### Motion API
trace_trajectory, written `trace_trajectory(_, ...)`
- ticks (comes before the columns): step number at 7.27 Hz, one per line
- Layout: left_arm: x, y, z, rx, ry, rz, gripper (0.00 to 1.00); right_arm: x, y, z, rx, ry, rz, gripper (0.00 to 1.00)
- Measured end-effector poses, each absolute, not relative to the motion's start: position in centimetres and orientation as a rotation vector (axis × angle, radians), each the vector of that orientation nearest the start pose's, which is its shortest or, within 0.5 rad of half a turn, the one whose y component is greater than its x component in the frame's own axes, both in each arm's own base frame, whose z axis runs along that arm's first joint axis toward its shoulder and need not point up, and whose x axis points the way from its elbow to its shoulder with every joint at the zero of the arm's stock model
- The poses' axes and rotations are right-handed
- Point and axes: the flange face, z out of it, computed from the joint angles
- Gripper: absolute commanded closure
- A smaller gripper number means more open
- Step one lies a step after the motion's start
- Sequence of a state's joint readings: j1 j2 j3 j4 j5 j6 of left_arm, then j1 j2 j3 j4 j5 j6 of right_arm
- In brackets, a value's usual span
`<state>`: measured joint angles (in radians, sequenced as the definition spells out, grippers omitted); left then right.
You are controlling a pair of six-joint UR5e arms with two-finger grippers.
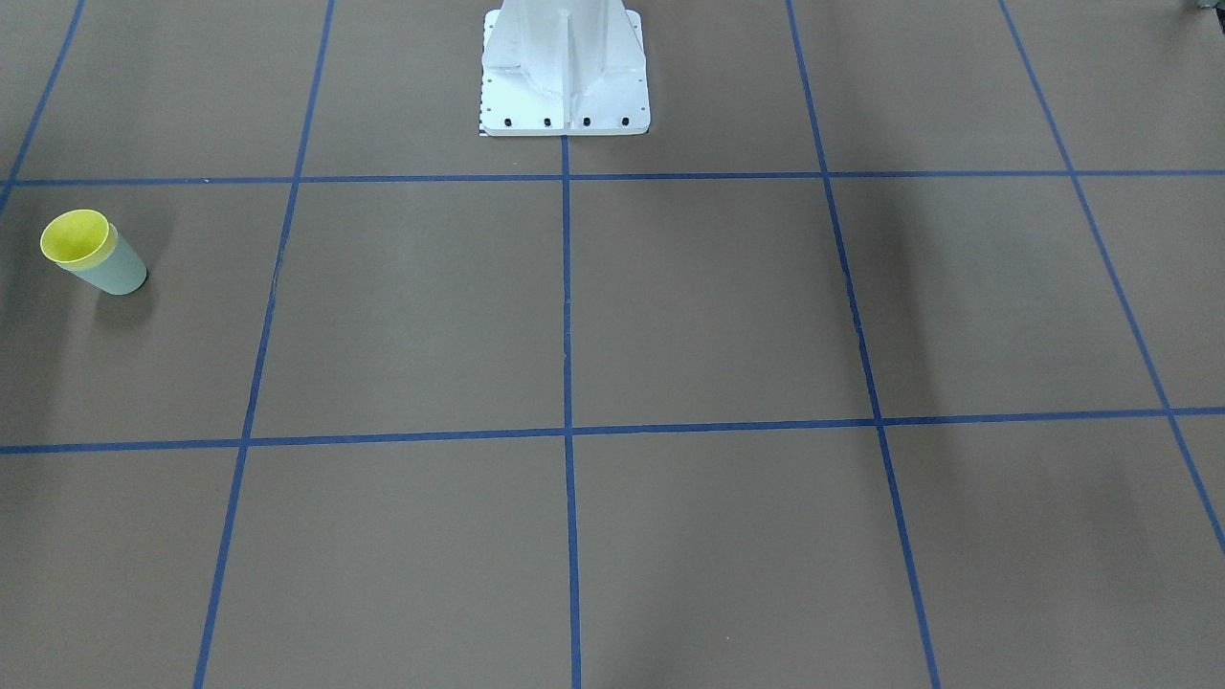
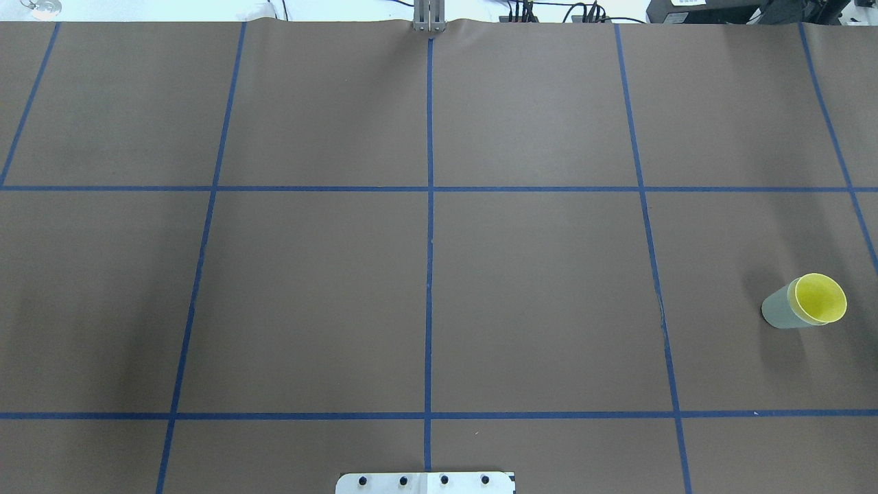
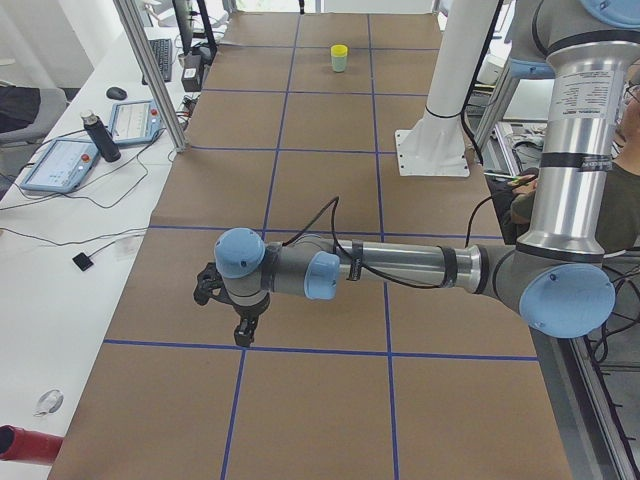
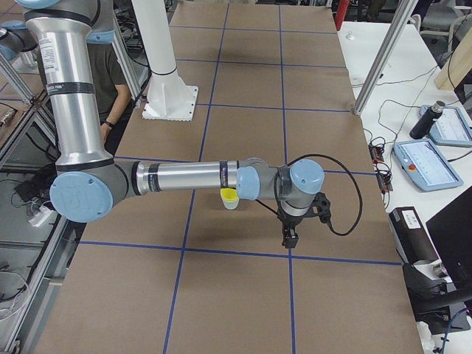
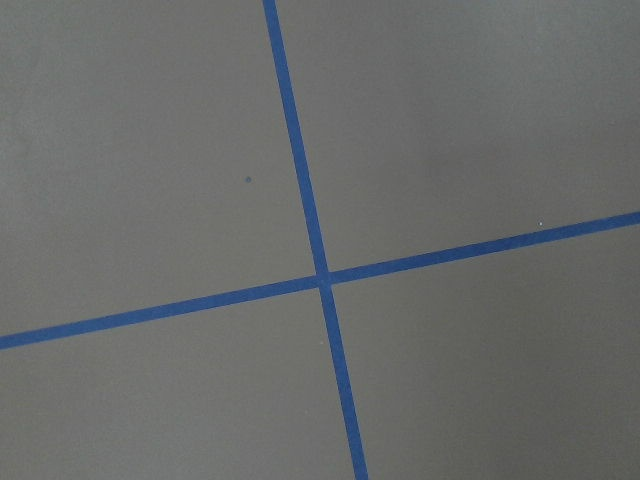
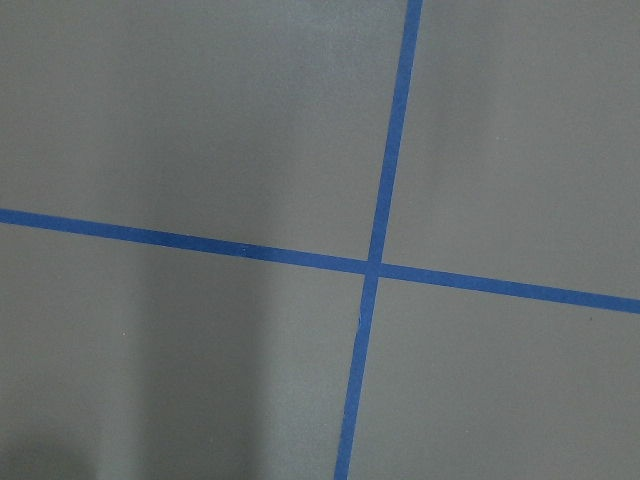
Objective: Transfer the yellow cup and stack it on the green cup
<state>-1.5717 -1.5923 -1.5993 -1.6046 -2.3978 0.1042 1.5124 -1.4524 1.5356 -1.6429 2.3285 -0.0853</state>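
Note:
The yellow cup (image 1: 75, 239) sits nested inside the green cup (image 1: 117, 274), and the pair stands upright on the brown table on my right side. Both show in the overhead view, the yellow cup (image 2: 820, 299) in the green cup (image 2: 778, 313). In the exterior left view the pair is far off (image 3: 340, 57). My left gripper (image 3: 243, 335) hangs over the table far from the cups. My right gripper (image 4: 289, 237) hangs a short way from the stacked cups (image 4: 229, 198). Neither holds anything that I can see. I cannot tell if they are open or shut. The wrist views show only table and blue tape.
The white robot pedestal (image 1: 565, 67) stands at the table's middle edge. Blue tape lines (image 2: 429, 206) divide the brown table. A side bench with tablets (image 3: 60, 165) and a bottle (image 3: 97, 135) lies beyond aluminium posts (image 3: 150, 70). A person (image 4: 110, 81) stands behind the robot.

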Motion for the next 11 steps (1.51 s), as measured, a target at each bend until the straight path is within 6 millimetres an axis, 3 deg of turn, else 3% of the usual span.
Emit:
trace_trajectory(3,-5.9,-48.8,64.1,0.089,0.809,0.125,0.0,3.3,-53.9,62.6,0.017,-0.759,-0.139,0.0)
trace_trajectory(6,-5.6,-49.2,63.6,0.1,0.808,0.134,0.0,3.4,-52.7,62.3,0.023,-0.76,-0.14,0.0)
trace_trajectory(11,-5.6,-49.4,63.0,0.131,0.808,0.145,0.0,3.3,-52.3,61.9,0.029,-0.761,-0.138,0.0)
